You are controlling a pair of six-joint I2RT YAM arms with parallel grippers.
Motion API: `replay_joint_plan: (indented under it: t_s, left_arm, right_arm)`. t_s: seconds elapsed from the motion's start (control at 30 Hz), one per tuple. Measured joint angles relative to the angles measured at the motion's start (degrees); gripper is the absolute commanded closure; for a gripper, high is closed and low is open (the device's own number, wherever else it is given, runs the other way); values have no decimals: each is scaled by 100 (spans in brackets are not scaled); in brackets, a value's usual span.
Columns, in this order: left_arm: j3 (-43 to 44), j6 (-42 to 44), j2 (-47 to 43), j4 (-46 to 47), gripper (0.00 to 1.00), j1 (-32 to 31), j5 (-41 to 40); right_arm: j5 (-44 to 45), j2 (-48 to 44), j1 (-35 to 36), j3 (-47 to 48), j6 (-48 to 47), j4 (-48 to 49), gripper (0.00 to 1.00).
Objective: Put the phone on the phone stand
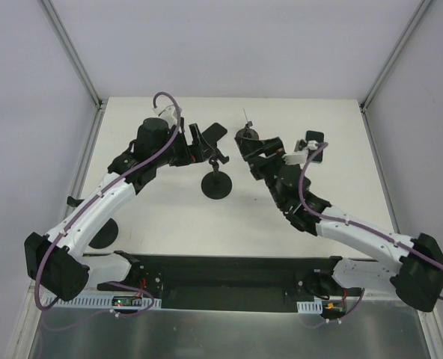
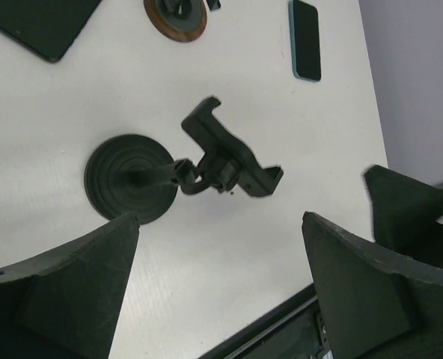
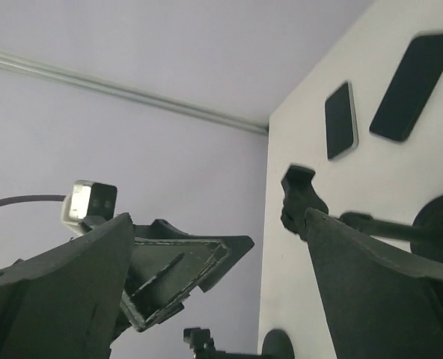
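The black phone stand has a round base [image 1: 218, 187] and a clamp cradle [image 1: 220, 158] and stands mid-table. In the left wrist view its base [image 2: 132, 179] and cradle [image 2: 229, 161] lie just ahead of my open, empty left gripper [image 2: 220, 217]. My left gripper [image 1: 206, 138] is just left of the cradle. My right gripper [image 1: 255, 149] is open and empty just right of it. A teal-edged phone [image 2: 305, 37] and a black phone [image 2: 46, 26] lie flat on the table. The right wrist view shows a black phone, a silver-edged phone and the cradle [image 3: 300, 198] past my right gripper [image 3: 218, 215].
A second stand with a brown round base [image 2: 175, 16] sits beyond the phone stand, also seen from above [image 1: 245, 136]. One dark phone [image 1: 313, 137] lies behind the right arm. The table is white with walls and frame rails around it.
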Motion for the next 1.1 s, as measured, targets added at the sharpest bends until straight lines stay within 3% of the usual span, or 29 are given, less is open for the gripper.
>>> replay_joint_plan:
  t_s: [0.07,0.13,0.3,0.37,0.47,0.67,0.7,0.8,0.9,0.97,1.1]
  left_arm:
    - [297,-7,195,-138,11,-210,-365]
    - [654,-44,492,-282,1,-424,-776]
    - [1235,-326,1200,-531,1,-944,-1827]
    - [1429,-424,1429,-632,9,-1121,-2253]
    - [1558,-616,1641,-719,11,-1307,-2723]
    - [1827,-684,2074,-800,22,-1440,-3226]
    - [1847,-660,2131,-807,28,-1471,-3294]
    - [1902,-542,2291,-841,38,-1565,-3390]
    - [2024,-319,2452,-938,41,-1620,-3383]
    - [2103,-188,2540,-979,56,-1620,-3303]
    - [2269,243,2612,-1075,67,-1606,-3036]
  right_arm:
    - [229,-411,-76,0,-446,-151,2]
    - [450,-791,-190,2,-929,-260,2]
    - [973,-1250,-503,372,-2546,-883,2]
    - [1241,-1226,-511,815,-3287,-1283,2]
    - [1637,-1274,-566,1252,-4317,-1517,2]
    - [2083,-1493,-1067,1303,-5766,-1880,2]
    - [2094,-1513,-1152,1303,-5928,-1943,2]
    - [2044,-1552,-1419,1300,-6236,-2100,2]
    - [1880,-1567,-1665,1300,-6323,-2267,2]
    - [1773,-1565,-1764,1300,-6330,-2352,2]
    - [1569,-1550,-1862,1300,-6328,-2472,1]
